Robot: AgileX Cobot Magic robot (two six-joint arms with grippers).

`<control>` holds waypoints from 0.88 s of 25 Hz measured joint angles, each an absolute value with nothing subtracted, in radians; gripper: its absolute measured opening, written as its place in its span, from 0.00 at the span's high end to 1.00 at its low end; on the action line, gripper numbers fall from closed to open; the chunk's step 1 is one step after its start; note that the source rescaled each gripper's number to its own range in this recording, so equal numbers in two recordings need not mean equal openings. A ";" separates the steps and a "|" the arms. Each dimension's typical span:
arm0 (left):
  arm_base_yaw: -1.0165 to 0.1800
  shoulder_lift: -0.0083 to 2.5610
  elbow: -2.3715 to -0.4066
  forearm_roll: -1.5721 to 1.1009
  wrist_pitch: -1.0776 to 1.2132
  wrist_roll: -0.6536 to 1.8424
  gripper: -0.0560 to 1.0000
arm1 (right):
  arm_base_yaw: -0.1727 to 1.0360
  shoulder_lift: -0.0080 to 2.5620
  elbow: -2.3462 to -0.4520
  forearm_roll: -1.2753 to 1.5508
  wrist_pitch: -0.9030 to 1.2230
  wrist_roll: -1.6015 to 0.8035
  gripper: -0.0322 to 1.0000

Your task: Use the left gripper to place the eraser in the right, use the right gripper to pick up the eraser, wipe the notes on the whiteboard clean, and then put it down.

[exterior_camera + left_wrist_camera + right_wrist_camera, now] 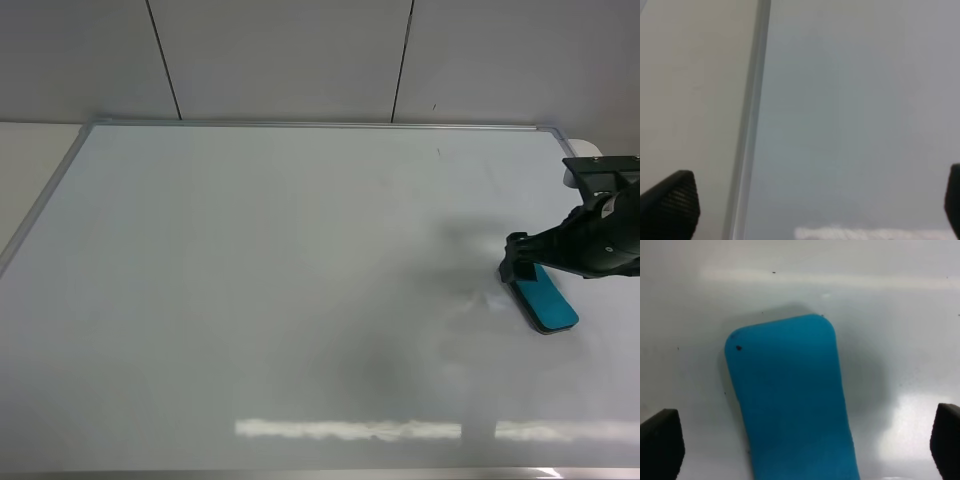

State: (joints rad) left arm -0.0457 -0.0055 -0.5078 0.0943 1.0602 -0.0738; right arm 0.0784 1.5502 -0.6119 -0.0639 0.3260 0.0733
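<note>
The teal-blue eraser point(545, 303) lies flat on the whiteboard point(250, 280) near its right side. My right gripper point(525, 275) hovers just over the eraser's far end, on the all-black arm. In the right wrist view the eraser point(790, 400) lies between the fingers of the right gripper point(802, 450), which are spread wide and do not touch it. My left gripper point(810, 205) is open and empty above the board's left frame; it is out of the exterior view. No black notes show on the board, only faint smudges and specks.
The silver frame point(752, 125) borders the board, with beige table point(30, 160) to its left. A grey panelled wall point(300, 60) stands behind. A small white object point(585, 147) sits at the board's far right corner.
</note>
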 joint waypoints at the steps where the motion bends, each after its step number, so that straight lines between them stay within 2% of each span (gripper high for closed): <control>1: -0.046 -0.006 -0.508 0.094 1.060 -0.074 0.00 | 0.078 1.550 -0.612 -0.064 0.326 0.076 0.01; 12: -0.046 -0.006 -0.508 0.094 1.060 -0.073 0.00 | 0.078 1.510 -0.667 -0.063 0.389 0.071 0.00; 22: -0.046 -0.006 -0.508 0.094 1.060 -0.074 0.00 | 0.078 1.106 -0.849 -0.050 0.619 0.018 0.00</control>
